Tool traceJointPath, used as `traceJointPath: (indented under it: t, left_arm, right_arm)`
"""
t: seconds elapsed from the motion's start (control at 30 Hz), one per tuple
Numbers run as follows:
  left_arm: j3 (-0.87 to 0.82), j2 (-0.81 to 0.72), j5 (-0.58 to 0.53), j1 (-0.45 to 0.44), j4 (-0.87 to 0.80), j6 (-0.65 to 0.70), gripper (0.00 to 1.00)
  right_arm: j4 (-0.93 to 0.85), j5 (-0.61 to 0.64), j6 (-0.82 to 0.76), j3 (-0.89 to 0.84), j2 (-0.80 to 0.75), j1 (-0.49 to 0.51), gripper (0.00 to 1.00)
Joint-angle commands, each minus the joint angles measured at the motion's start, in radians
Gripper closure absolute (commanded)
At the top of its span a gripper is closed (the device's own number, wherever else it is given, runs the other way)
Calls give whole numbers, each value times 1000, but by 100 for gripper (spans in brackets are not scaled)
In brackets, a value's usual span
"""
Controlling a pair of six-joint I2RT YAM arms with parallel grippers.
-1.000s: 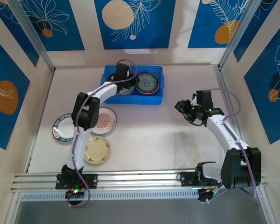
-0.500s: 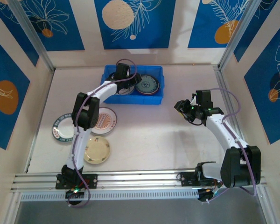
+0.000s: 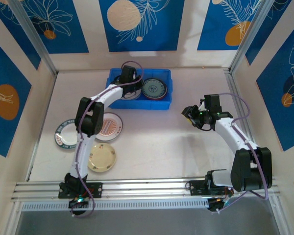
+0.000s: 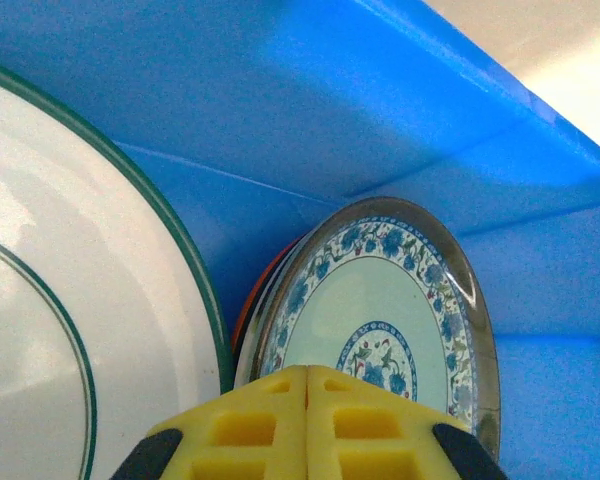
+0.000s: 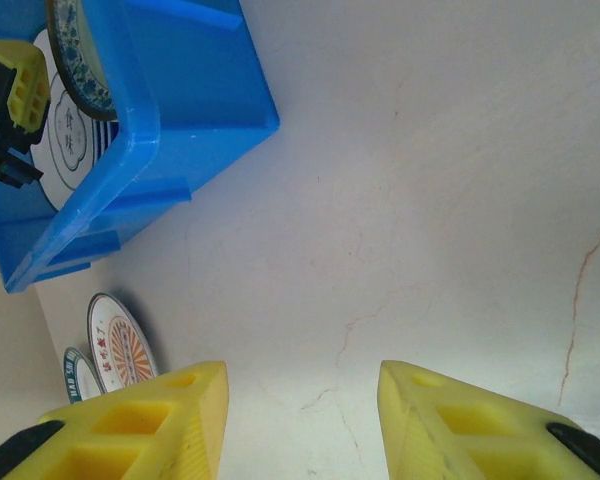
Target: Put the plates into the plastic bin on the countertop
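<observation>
Right gripper (image 3: 192, 114) has edged slightly toward the blue bin (image 3: 162, 104), fingers spread, empty. Left gripper (image 4: 307, 372) sits pressed together inside the bin. Your leftover pink-striped plate (image 3: 109, 126), cream plate (image 3: 102, 157) and dark-rimmed plate (image 3: 65, 135) lie near-left of the bin; left gripper is nearer.

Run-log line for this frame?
left gripper: shut, empty, inside blue bin | right gripper: open, over countertop | in bin: patterned plate, green-rimmed plate | on countertop: cream plate, pink-striped plate, dark-rimmed plate
</observation>
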Motion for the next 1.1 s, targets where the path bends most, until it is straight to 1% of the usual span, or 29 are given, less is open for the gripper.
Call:
traceJointPath:
  t: [0.0, 0.2, 0.43, 0.6, 0.73, 0.8, 0.9, 1.07]
  left_arm:
    - [26, 3, 19, 5, 12, -10, 94]
    - [39, 35, 48, 2, 22, -26, 96]
    - [39, 49, 56, -1, 30, -38, 97]
    - [40, 42, 57, -1, 33, -41, 97]
    - [40, 7, 59, -1, 28, -31, 95]
    - [32, -30, 61, -1, 29, -18, 90]
    - [-18, -120, 62, -1, 52, 3, 79]
    - [-206, -338, 65, -4, 118, 36, 57]
  right_arm:
    - [-7, -28, -8, 28, 11, 3, 56]
    - [-6, -37, -14, 33, 26, 5, 56]
    - [-14, -48, -22, 42, 28, 14, 57]
    - [-9, -51, -22, 46, 12, 23, 58]
    - [-5, -63, -23, 57, 9, 40, 58]
    - [12, -72, -24, 58, 5, 57, 58]
    - [51, -87, -33, 60, 9, 104, 58]
    - [124, -91, -39, 75, 57, 217, 57]
